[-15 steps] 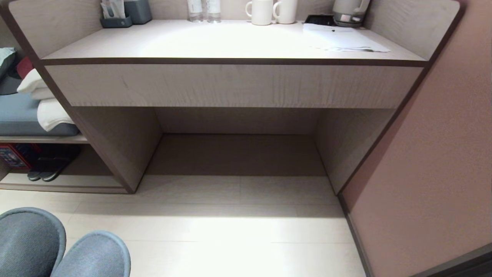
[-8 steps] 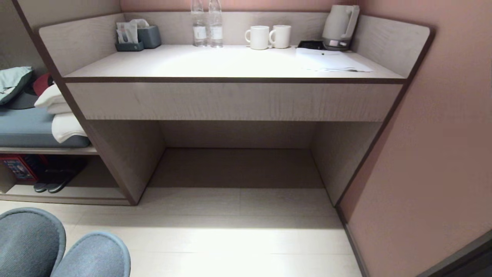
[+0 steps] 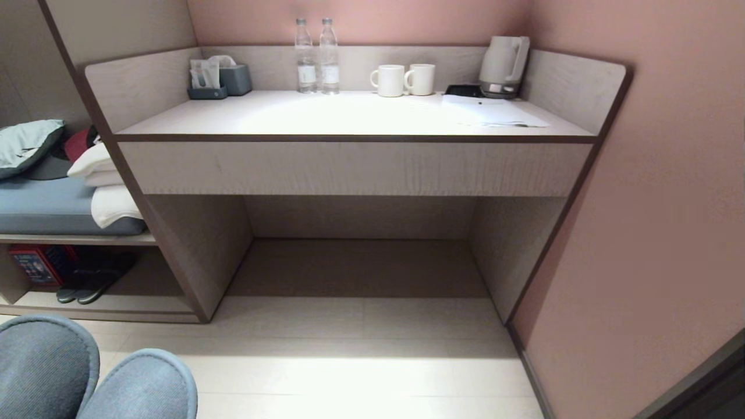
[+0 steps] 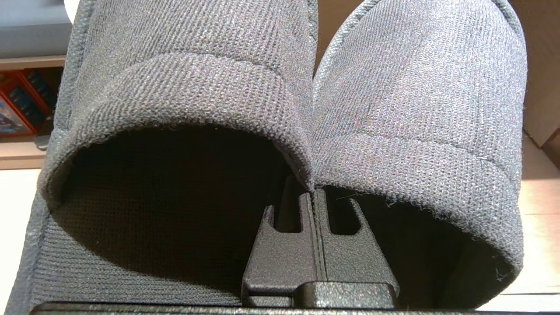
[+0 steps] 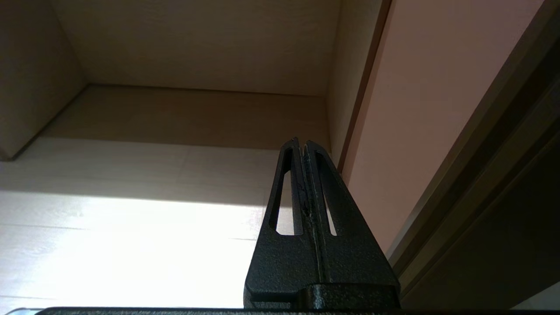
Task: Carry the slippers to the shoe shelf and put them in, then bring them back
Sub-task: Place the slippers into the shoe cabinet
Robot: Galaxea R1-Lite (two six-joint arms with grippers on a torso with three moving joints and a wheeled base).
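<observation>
The left end effector point(image 4: 316, 197) is closed, its two black fingers point(image 4: 284, 245) pressed together on the adjoining inner edges of the slippers point(image 4: 306, 109), one finger reaching into each shoe's open heel. The pair hangs from this pinch side by side with the rounded toes pointing away from the end effector; in the head view the greyish-blue toes point(image 3: 87, 378) show at the lower left corner, above the pale plank floor point(image 3: 361, 372).

Ahead of those toes and a little to their left is the shoe shelf point(image 3: 110, 308), a low cubby under a bench with a blue cushion point(image 3: 41, 203) and folded white towels point(image 3: 107, 192). Another dark pair of slippers point(image 3: 87, 285) already sits inside it beside a red box point(image 3: 35, 265).

The right end effector point(image 5: 302, 144) is closed on nothing, its fingertips meeting, and points toward the knee recess under the table point(image 3: 349, 169), with the pink wall point(image 5: 415, 109) just to its right. On the table, far beyond both end effectors, stand two water bottles point(image 3: 317, 55), two white mugs point(image 3: 404, 80), a kettle point(image 3: 503, 58), a tissue box point(image 3: 233, 78) and a sheet of paper point(image 3: 489, 113).
</observation>
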